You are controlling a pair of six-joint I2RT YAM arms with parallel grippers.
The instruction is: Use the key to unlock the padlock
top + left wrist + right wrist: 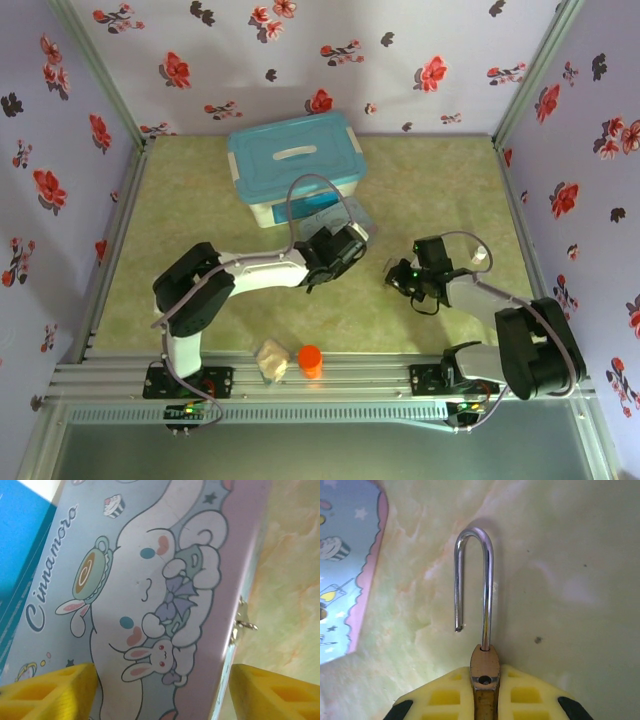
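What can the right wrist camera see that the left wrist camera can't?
Right wrist view: the brass padlock pinched in the right gripper, its silvery shackle open with one end free. Left wrist view: the bunny picture on the pale-blue cartoon tin, a blue box beside it, a small silvery bit at its side, and the left gripper spread wide over the lid. Both: that tin and the green marbled table.
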